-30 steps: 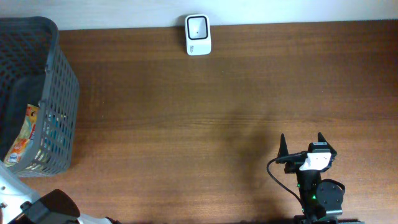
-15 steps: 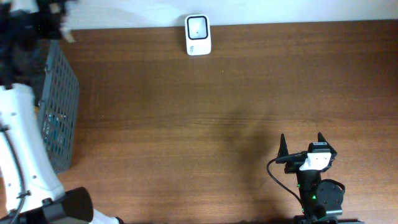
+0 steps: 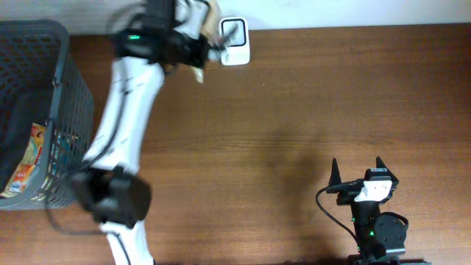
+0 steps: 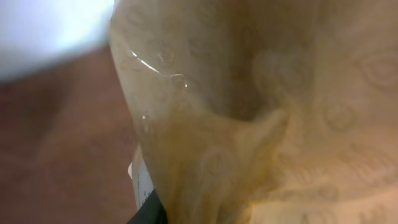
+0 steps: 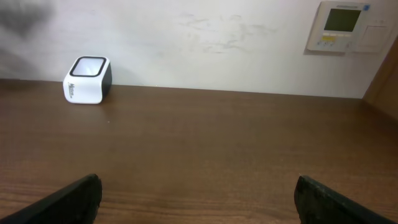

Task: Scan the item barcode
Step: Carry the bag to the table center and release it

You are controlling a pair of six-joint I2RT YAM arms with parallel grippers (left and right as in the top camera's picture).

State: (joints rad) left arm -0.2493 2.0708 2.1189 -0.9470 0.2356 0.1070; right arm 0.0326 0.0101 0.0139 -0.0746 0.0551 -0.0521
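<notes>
My left gripper [image 3: 196,43] is at the table's back edge, shut on a tan patterned packet [image 3: 208,16], the item, just left of the white barcode scanner [image 3: 234,40]. The packet [image 4: 249,112] fills the left wrist view, blurred. A white label [image 4: 142,180] shows at its lower edge beside one dark finger [image 4: 148,216]. No barcode can be made out. My right gripper [image 3: 356,171] rests open at the front right with nothing between its fingers. From the right wrist view, the scanner [image 5: 87,79] stands far off at the back left.
A dark mesh basket [image 3: 72,110] stands at the left edge with a colourful packet [image 3: 28,158] inside. A wall panel [image 5: 348,25] hangs behind the table in the right wrist view.
My left arm has swung from the basket at the far left along the back edge to the scanner, carrying the packet. The right arm has not moved.
</notes>
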